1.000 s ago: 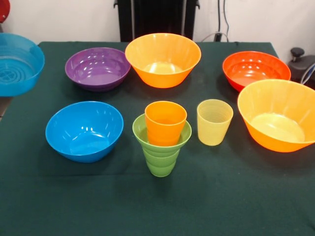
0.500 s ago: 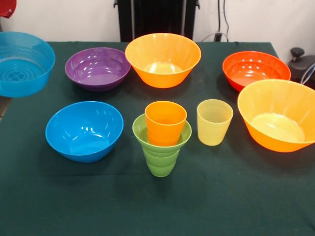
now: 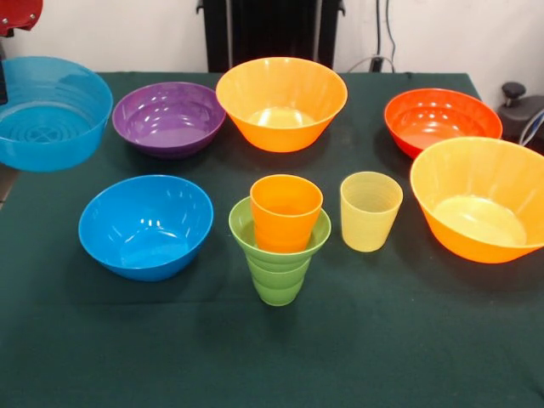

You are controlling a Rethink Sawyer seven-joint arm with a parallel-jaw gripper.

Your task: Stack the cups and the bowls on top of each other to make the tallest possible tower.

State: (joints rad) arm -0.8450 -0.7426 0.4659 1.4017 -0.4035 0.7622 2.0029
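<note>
The tower stands at the table's middle front: a green ribbed cup [image 3: 278, 280], what looks like a small green bowl [image 3: 240, 228] on its mouth, and an orange cup [image 3: 285, 212] nested on top. A pale yellow cup [image 3: 370, 212] stands just right of it. My gripper [image 3: 3, 85] shows only as a dark sliver at the left edge under a red arm part [image 3: 17, 15]. It holds a translucent blue bowl [image 3: 55, 115] in the air over the table's far left corner. A medium blue bowl [image 3: 144, 225], a purple bowl [image 3: 168, 117], a red-orange bowl [image 3: 442, 119] and two big orange bowls [image 3: 280, 102] [image 3: 480, 200] rest on the table.
The dark green table cloth [image 3: 127, 357] covers the table. The black pedestal [image 3: 272, 30] stands behind the far edge. A black device [image 3: 518, 106] sits off the right edge.
The translucent blue bowl has moved rightward into the picture, toward the purple bowl, with the red arm part following. Nothing on the table has moved.
</note>
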